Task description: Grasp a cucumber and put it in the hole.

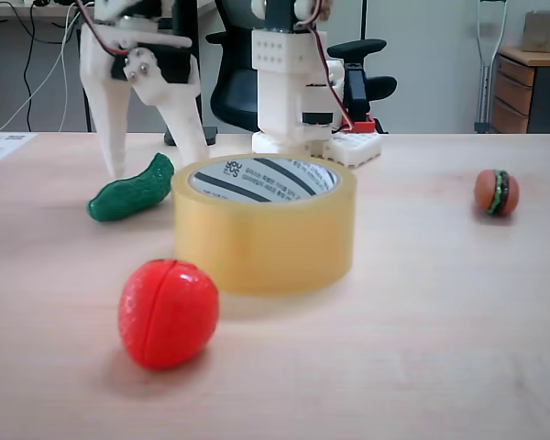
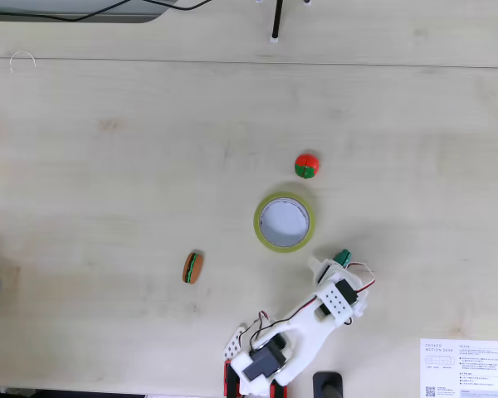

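The dark-green bumpy cucumber [image 1: 131, 188] lies on the table left of the tape roll [image 1: 266, 240] in the low fixed view. My gripper [image 1: 160, 165] stands open over it, one white finger at each side of the cucumber. The roll's hole shows its white printed core [image 1: 257, 180] and holds nothing. From above, the gripper [image 2: 332, 264] sits just below-right of the roll [image 2: 259, 224]. There its head covers the cucumber [image 2: 343, 258] except one green end.
A red toy tomato [image 1: 168, 312] stands in front of the roll in the low fixed view, and above it [image 2: 306, 166] from overhead. A small toy burger [image 1: 496, 192] lies apart. The arm's base [image 2: 261, 365] is at the table edge, beside a printed sheet [image 2: 465, 369].
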`<state>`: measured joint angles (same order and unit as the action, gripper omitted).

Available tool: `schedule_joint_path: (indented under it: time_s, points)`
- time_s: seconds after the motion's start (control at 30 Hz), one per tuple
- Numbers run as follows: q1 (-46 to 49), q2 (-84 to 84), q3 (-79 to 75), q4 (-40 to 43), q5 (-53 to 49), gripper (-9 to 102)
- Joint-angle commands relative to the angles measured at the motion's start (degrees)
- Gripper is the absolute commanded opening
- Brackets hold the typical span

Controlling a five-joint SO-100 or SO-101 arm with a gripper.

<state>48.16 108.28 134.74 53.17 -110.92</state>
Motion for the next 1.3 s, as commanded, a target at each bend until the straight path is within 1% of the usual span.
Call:
schedule_joint_path:
  time_s: [0.0, 0.3, 0.43, 0.67, 0.9, 1.0, 1.07, 1.13, 1.27]
  points:
    - [0.7, -0.8, -4.9, -1.6, 0.4, 37]
    - [0.7, -4.2, -5.7, -2.5, 0.4, 38]
    - [0.7, -5.4, -5.7, -3.4, 0.4, 40]
    - [0.7, -7.6, -5.9, -5.6, 0.4, 40]
    - [0.7, -10.5, -8.3, -5.7, 0.3, 40]
    - [0.6, -10.9, -8.3, -5.7, 0.1, 33]
    - [0.6, -11.1, -8.2, -5.7, 0.1, 33]
    - [0.6, -11.2, -8.2, -5.6, 0.1, 31]
    - [0.6, -11.3, -7.9, -5.5, 0.0, 22]
